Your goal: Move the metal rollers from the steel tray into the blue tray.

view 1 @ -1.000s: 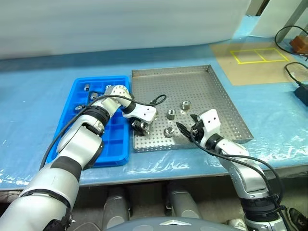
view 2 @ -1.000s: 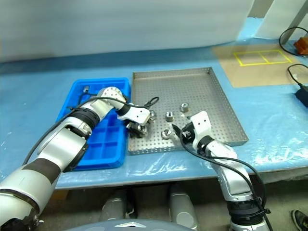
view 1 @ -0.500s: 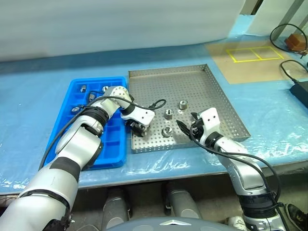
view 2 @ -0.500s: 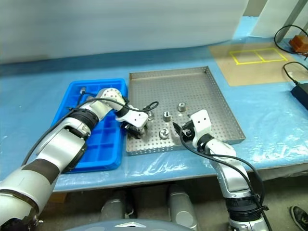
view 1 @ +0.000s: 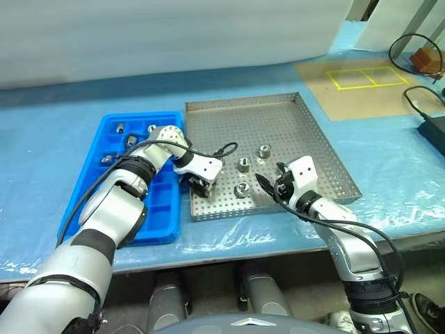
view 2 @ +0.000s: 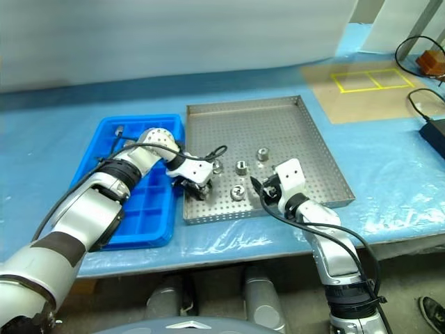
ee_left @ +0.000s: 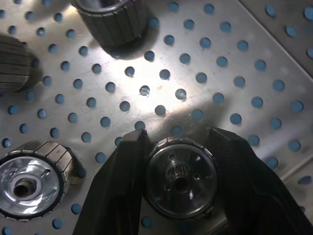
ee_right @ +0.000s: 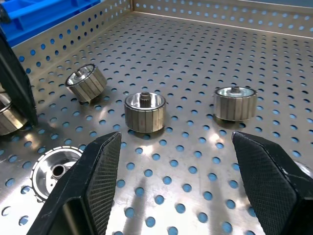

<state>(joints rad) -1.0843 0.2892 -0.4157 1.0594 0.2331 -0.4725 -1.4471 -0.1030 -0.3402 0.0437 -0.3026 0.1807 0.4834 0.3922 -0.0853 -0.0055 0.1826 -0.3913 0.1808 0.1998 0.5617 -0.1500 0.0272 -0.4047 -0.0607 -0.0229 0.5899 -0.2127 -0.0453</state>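
Several rollers point(view 1: 243, 189) in steel tray point(view 1: 306, 132), left pincer point(ee_left: 178, 183) clamping one, right pincer point(ee_right: 178, 188) wide apart

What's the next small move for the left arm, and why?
Probably lift straight up a little. The left gripper has its two fingers closed on either side of a metal roller that still sits low over the steel tray, with another roller close beside it. Clearing the rim first should let it carry across to the blue tray.
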